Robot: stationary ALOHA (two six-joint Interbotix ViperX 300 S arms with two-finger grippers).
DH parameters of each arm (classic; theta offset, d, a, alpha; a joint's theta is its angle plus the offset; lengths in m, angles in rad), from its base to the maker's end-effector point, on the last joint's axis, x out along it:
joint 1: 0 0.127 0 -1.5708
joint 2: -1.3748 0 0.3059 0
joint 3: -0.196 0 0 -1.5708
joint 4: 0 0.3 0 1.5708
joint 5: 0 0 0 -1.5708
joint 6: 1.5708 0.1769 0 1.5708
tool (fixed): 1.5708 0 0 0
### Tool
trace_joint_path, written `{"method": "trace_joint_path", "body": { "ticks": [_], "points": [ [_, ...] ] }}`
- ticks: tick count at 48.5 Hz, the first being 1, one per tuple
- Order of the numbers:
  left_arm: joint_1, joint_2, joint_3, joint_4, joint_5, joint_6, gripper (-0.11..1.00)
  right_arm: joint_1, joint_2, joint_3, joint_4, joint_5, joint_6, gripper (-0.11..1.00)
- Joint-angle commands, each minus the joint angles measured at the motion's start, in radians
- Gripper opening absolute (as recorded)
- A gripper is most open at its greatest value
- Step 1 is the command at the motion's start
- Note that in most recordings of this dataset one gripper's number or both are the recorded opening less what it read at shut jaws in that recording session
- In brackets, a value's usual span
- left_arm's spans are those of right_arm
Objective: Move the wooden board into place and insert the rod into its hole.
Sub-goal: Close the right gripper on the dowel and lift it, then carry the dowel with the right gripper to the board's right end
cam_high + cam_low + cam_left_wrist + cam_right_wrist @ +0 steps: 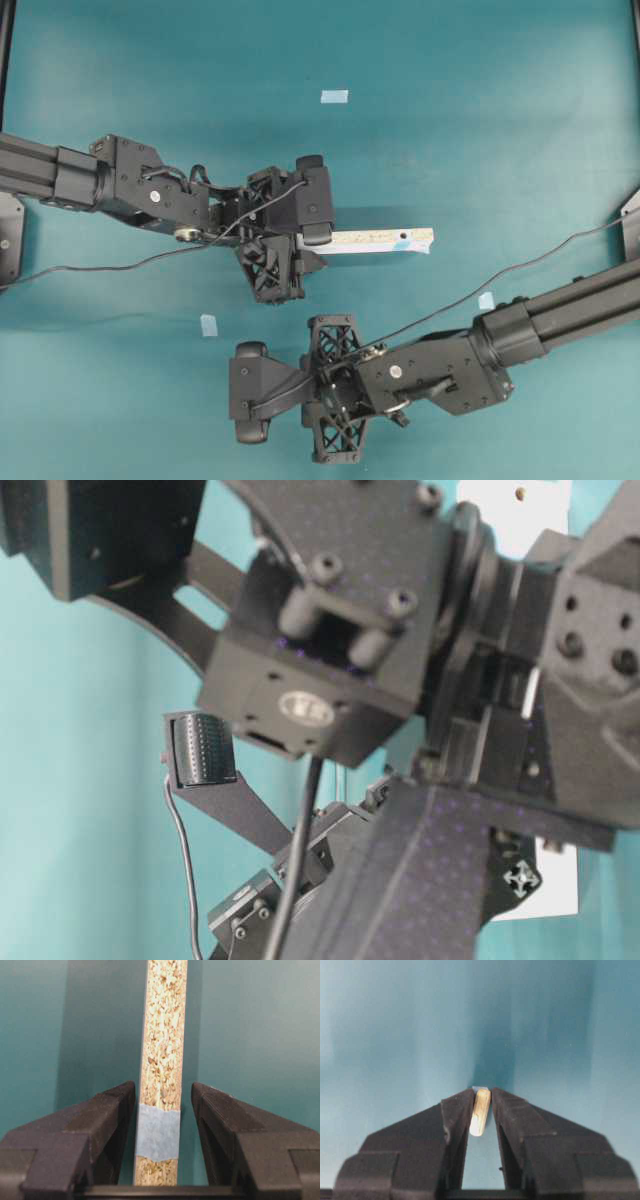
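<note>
Cream rod [480, 1111] pinched between right claw [481, 1095] tips

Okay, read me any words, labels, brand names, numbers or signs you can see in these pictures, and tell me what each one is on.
No readable text in any view.
Oval badge on the black arm housing, table-level view: too blurred to read.
White four-arrow cross sign on a black part near the wooden board: a symbol, no letters.

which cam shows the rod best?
Right wrist view: the rod sits close up, pinched between the right pincer tips. Overhead, the pincer body hides it. The table-level and left wrist views don't show it.
</note>
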Motion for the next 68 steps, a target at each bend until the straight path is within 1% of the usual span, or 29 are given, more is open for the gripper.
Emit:
{"method": "trace_joint_path", "body": {
  "ticks": [1,20,34,56,62,67,68],
  "points": [
    [-0.003,-0.025,-0.011,0.0,-0.008,-0.009,0.48,0.0,-0.017,-0.02,0.0,-0.012,-0.002,0.27],
    [-0.002,-0.026,-0.011,0.0,-0.008,-0.009,0.48,-0.009,-0.011,-0.028,0.0,-0.009,-0.002,0.27],
    [-0.002,-0.025,-0.012,0.0,-0.008,-0.009,0.48,-0.026,0.005,-0.057,0.0,0.006,-0.005,0.27],
    [-0.003,-0.025,-0.009,0.0,-0.008,-0.009,0.48,-0.021,0.008,-0.061,0.017,0.034,-0.003,0.27],
    [-0.002,-0.025,-0.011,0.0,-0.008,-0.009,0.48,-0.018,0.008,-0.061,0.017,0.051,-0.003,0.24],
    [-0.002,-0.025,-0.009,0.0,-0.008,-0.009,0.48,-0.017,0.003,-0.061,0.009,0.048,-0.006,0.1],
    [-0.002,-0.025,-0.009,0.0,-0.008,-0.009,0.48,-0.017,0.0,-0.061,0.006,0.048,-0.008,0.09]
  ]
}}
